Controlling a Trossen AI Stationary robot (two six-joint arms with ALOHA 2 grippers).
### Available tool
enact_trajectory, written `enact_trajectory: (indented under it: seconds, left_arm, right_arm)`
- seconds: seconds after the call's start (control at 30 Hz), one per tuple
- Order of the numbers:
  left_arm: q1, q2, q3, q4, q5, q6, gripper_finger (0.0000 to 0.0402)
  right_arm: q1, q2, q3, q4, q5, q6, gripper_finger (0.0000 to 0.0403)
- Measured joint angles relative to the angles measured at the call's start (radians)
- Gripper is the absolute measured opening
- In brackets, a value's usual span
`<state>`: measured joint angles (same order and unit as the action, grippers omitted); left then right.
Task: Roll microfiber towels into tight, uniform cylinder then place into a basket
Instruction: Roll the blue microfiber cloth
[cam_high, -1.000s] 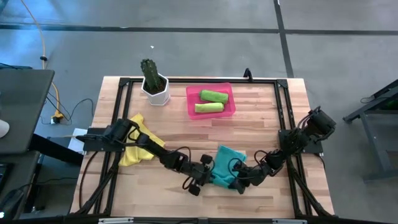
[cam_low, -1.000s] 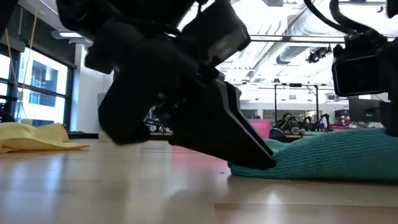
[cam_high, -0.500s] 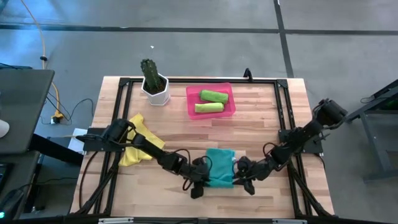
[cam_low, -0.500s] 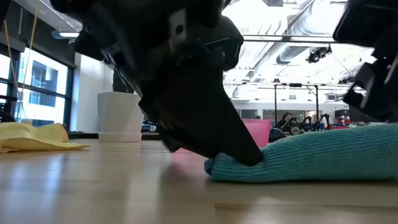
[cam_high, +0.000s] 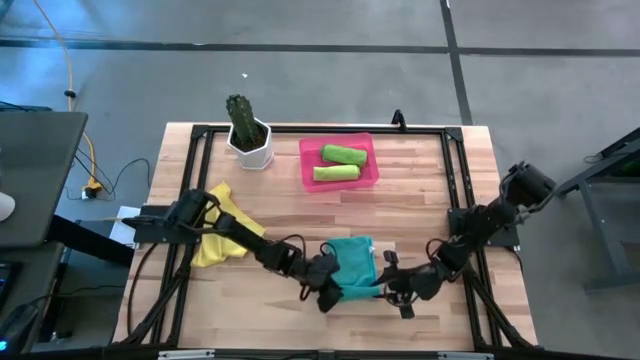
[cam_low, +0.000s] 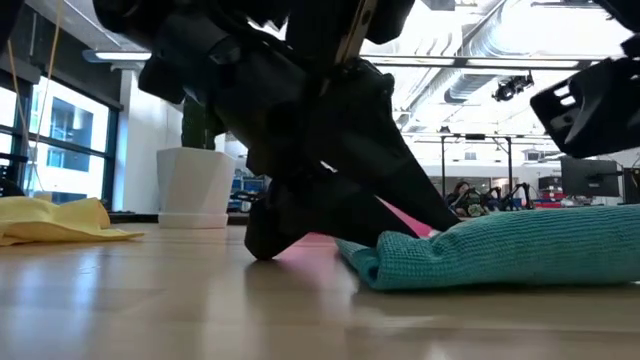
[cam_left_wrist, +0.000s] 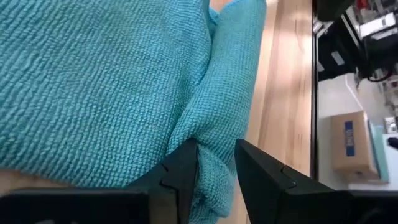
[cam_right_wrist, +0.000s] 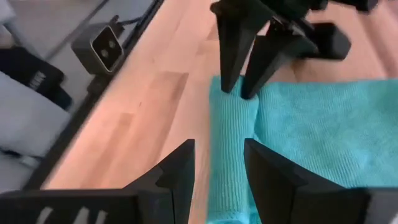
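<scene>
- The teal towel (cam_high: 352, 268) lies low centre of the high view, near edge folded over to begin a roll.
- Left gripper (cam_left_wrist: 214, 168) is clamped on that fold.
- Right gripper (cam_right_wrist: 219, 163) hovers beside it, fingers apart, empty.
- Two green rolls (cam_high: 341, 163) fill the basket (cam_high: 308, 160), upper centre.

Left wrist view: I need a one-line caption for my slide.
Left gripper fingers pinch a folded edge of the teal towel lying on the wooden table.
</scene>
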<state>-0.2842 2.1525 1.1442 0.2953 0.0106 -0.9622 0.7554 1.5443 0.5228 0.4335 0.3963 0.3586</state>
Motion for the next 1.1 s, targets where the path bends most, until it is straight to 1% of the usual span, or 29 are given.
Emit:
enact_trajectory:
  seconds: [0.1, 0.3, 0.4, 0.5, 0.63, 0.77, 0.93, 1.03, 1.1]
  left_arm:
    - [0.010, 0.000, 0.000, 0.008, 0.013, -0.003, 0.0103]
    - [0.015, 0.000, -0.001, 0.011, 0.015, -0.004, 0.0103]
    - [0.015, 0.000, 0.000, 0.005, 0.012, -0.002, 0.0103]
    - [0.015, 0.000, 0.000, 0.005, 0.012, -0.004, 0.0103]
    - [0.015, 0.000, 0.000, 0.005, 0.009, -0.004, 0.0103]
    - [0.015, 0.000, 0.000, 0.006, 0.008, -0.004, 0.0103]
    - [0.015, -0.004, -0.001, 0.006, 0.039, 0.020, 0.0103]
    - [0.015, -0.030, -0.006, 0.005, 0.080, 0.099, 0.0103]
    - [0.014, -0.046, -0.009, 0.000, 0.087, 0.160, 0.0103]
  right_arm:
    - [0.017, 0.039, 0.013, -0.009, 0.061, -0.045, 0.0130]
    - [0.025, 0.155, 0.093, -0.035, 0.066, -0.073, 0.0130]
    - [0.031, 0.207, 0.163, -0.118, 0.072, -0.119, 0.0130]
    - [0.032, 0.250, 0.238, -0.256, 0.100, -0.126, 0.0130]
    - [0.030, 0.301, 0.329, -0.461, 0.162, -0.062, 0.0130]
    - [0.033, 0.341, 0.395, -0.569, 0.195, -0.006, 0.0130]
    - [0.033, 0.353, 0.421, -0.621, 0.221, 0.064, 0.0130]
    - [0.030, 0.353, 0.414, -0.621, 0.218, 0.144, 0.0127]
    - [0.029, 0.352, 0.410, -0.627, 0.205, 0.199, 0.0118]
